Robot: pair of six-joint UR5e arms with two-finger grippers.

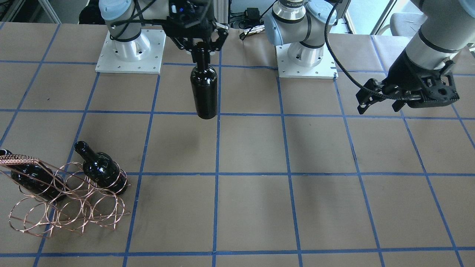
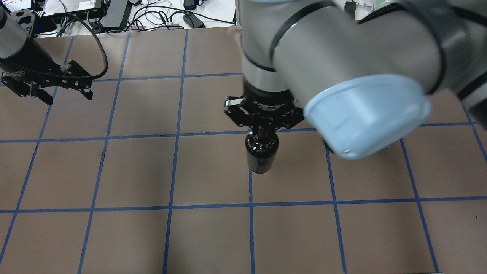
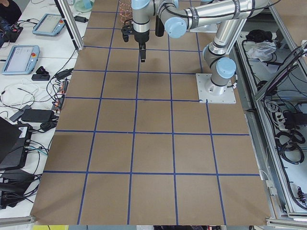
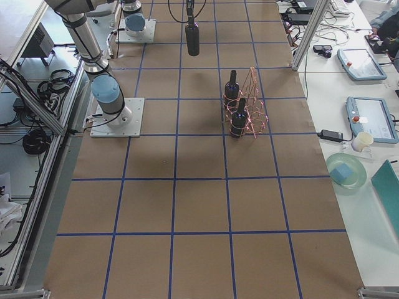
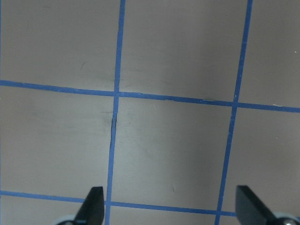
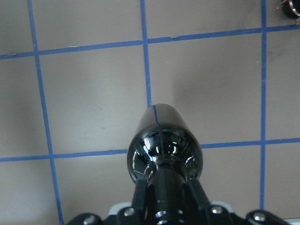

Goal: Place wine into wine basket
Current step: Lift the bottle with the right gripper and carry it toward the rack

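In the front view, three bottles are being counted. One wine (image 1: pixel 203 91) is being held upright by its neck, up above the worktop (image 1: pixel 252 148), in the right claw (image 1: pixel 202 48), which is being squeezed around it. Two other bottles (image 1: pixel 100 168) are being kept in the one wine basket (image 1: pixel 70 207), well apart from it. In the overhead view, the left claw (image 2: pixel 68 98) is being held open, with nothing in it. In the left wrist view, its two fingers (image 5: pixel 93 206) are being seen wide apart.

Two bottles (image 1: pixel 101 170) in wine basket (image 1: pixel 20 160); wine (image 1: pixel 203 92) well apart.
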